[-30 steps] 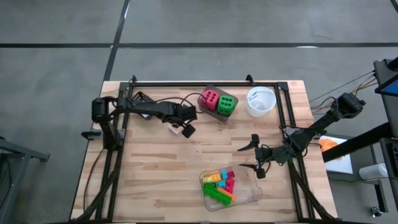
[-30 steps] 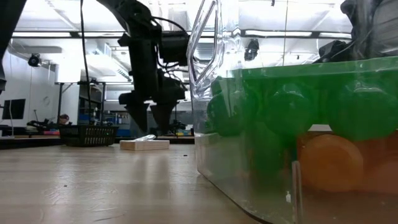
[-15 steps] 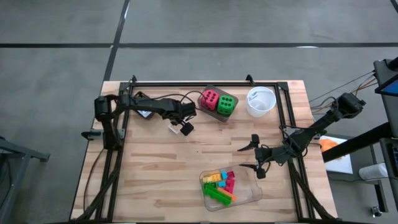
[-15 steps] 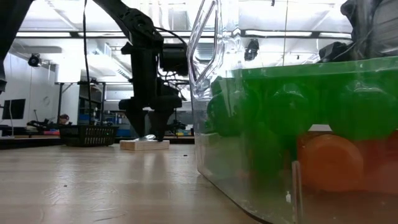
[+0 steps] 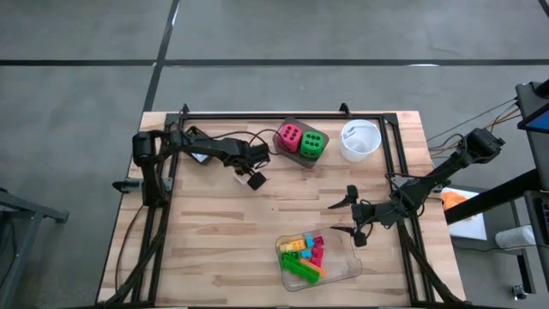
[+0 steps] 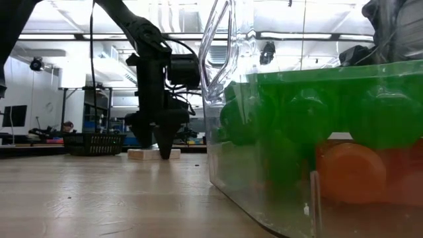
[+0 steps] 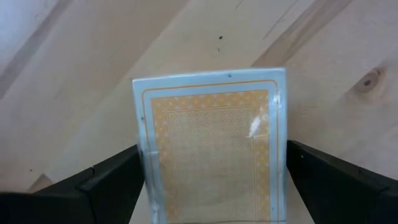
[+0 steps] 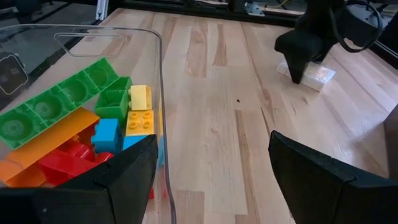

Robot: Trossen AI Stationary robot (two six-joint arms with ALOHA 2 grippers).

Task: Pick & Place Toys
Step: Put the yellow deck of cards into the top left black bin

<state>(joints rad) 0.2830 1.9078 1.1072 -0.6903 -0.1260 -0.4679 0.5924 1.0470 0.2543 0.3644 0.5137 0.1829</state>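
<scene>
A: Items are listed, largest first?

B: The table is entered first: pale wood, with a dark frame around it. Much bare board is left between the tray and the far rail, so open room for moving is judged ample there.

A: Next?

B: The clear tray, near the front edge, in which the bricks are heaped. Then the white bowl at the far right, and just beside it two dice, pink-red and green, set touching one another.

A: And the item in hand?

B: The card pack, white-blue bordered with an orange patterned back, is laid flat on the board near the dice. It is judged light, stiff and thin, with a glossy wrapper that may slip. It is best taken across its two long edges, low down, since little height is offered.

A: The grippers?

B: The left gripper is lowered over the pack with its jaws spread wide, one finger to each long side; nothing is gripped yet. The right gripper is parked beside the tray, jaws likewise apart and empty.

A: Hazards?

B: The dice stand near the pack; a sideways sweep toward them is to be avoided.
</scene>
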